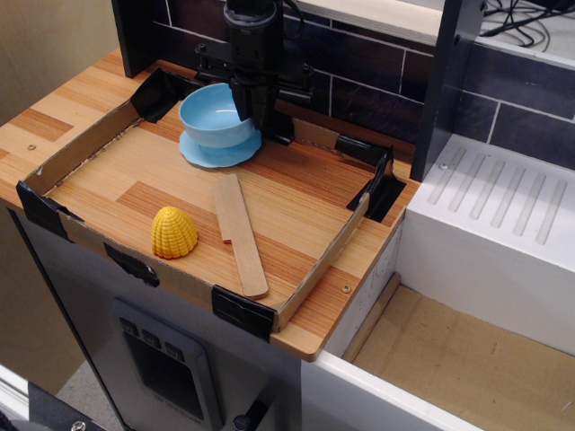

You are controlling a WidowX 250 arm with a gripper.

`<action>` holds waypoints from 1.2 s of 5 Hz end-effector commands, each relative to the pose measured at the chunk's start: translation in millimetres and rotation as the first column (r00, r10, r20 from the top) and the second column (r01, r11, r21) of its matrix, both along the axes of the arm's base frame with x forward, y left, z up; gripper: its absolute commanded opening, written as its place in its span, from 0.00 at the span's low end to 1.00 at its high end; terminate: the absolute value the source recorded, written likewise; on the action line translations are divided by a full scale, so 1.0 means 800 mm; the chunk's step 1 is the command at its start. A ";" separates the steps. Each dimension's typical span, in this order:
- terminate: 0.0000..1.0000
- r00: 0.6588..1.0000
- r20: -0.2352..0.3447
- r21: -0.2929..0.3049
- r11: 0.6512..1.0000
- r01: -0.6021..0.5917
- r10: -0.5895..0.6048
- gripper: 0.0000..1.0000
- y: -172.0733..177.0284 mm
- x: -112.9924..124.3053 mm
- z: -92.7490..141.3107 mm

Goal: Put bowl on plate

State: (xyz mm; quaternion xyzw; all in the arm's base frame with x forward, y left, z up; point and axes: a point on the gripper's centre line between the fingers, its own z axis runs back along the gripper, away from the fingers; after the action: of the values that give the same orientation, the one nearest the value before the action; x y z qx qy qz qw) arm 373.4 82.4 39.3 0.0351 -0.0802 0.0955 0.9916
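Observation:
The light-blue bowl (212, 115) is upright directly over the flat light-blue plate (208, 154) at the back of the shallow wooden tray (296, 193). Only the plate's front, left and right rim shows beneath the bowl. I cannot tell whether the bowl rests on the plate or hangs just above it. My black gripper (252, 106) comes straight down from above and is shut on the bowl's right rim.
A yellow beehive-shaped toy (173, 233) and a flat wooden spatula (239, 231) lie in the tray's front half. Cardboard walls with black corner clips edge the tray. A dark tiled wall stands behind, and a white sink unit (499, 224) lies to the right.

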 end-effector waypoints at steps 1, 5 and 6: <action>0.00 0.999 0.041 0.046 0.999 -0.004 0.002 1.00 0.002 0.015 0.011; 0.00 0.997 0.076 -0.014 1.000 -0.015 0.016 1.00 -0.019 0.013 0.062; 0.00 0.997 0.076 -0.014 1.000 -0.015 0.016 1.00 -0.019 0.013 0.062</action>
State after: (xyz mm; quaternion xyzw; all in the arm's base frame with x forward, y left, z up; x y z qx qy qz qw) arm 369.7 68.2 57.5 0.0225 -0.0741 0.1066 0.9913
